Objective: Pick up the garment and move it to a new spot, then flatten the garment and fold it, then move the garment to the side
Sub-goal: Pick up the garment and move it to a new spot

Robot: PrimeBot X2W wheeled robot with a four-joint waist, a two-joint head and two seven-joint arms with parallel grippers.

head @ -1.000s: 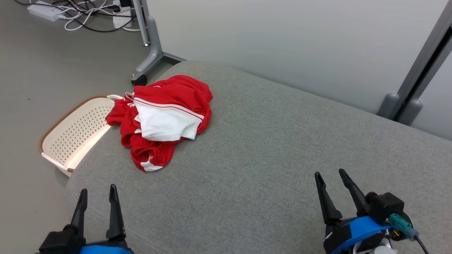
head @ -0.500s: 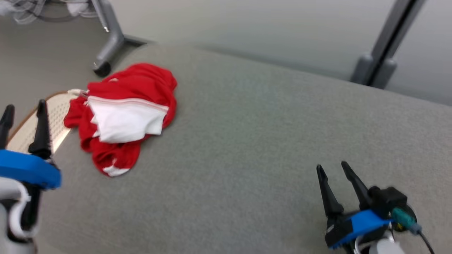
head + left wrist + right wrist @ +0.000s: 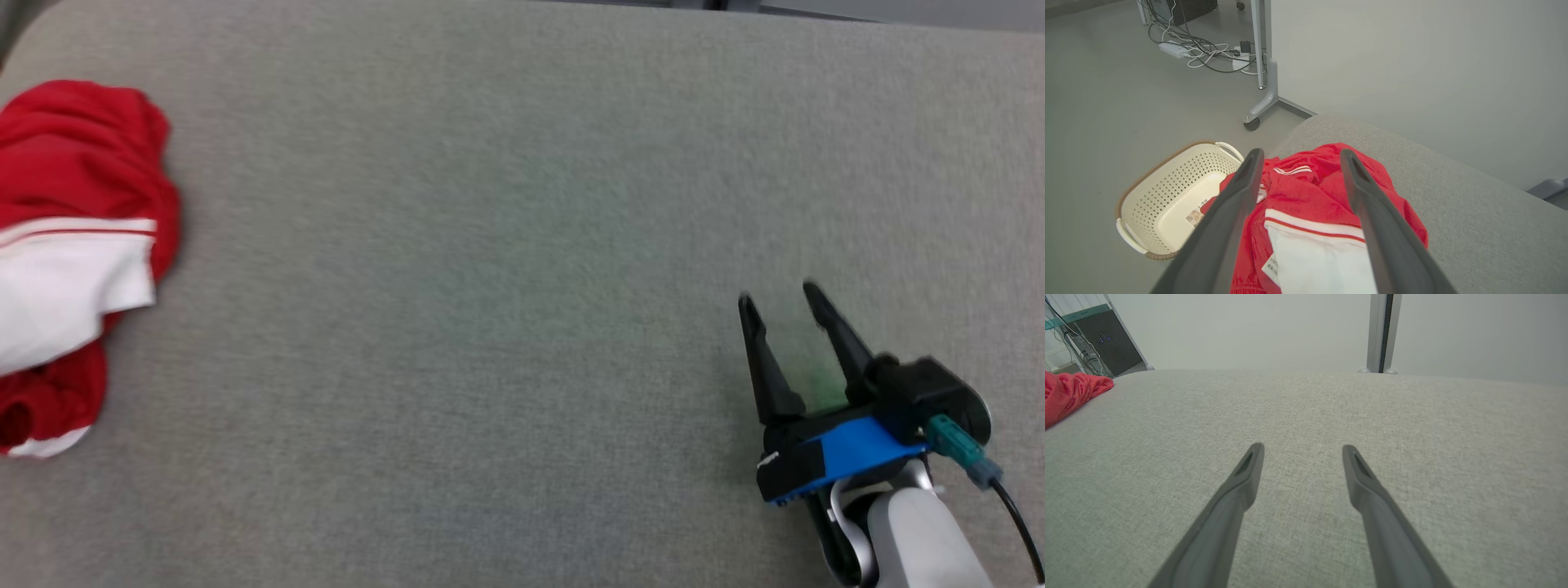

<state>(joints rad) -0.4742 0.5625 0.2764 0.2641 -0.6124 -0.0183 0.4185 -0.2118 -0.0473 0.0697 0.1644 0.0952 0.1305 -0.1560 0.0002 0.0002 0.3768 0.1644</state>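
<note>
The garment (image 3: 73,253) is a crumpled red and white piece lying at the left end of the grey cushioned surface (image 3: 490,286). In the left wrist view my left gripper (image 3: 1298,157) hovers above the garment (image 3: 1314,208) with its jaws open and nothing between them. My right gripper (image 3: 780,298) stands open over bare cushion at the lower right, far from the garment. The right wrist view looks along that open gripper (image 3: 1300,451) and catches a corner of the garment (image 3: 1069,394) at the far left.
A cream perforated laundry basket (image 3: 1171,200) sits on the floor just beyond the cushion's left end. A wheeled grey stand leg (image 3: 1261,106) and a tangle of cables (image 3: 1200,49) lie on the floor behind it. A pale wall (image 3: 1290,330) backs the cushion.
The head camera has swung right and down, so the garment now sits at the picture's left edge. My left gripper rose toward the garment and left the head view; the right gripper has edged forward.
</note>
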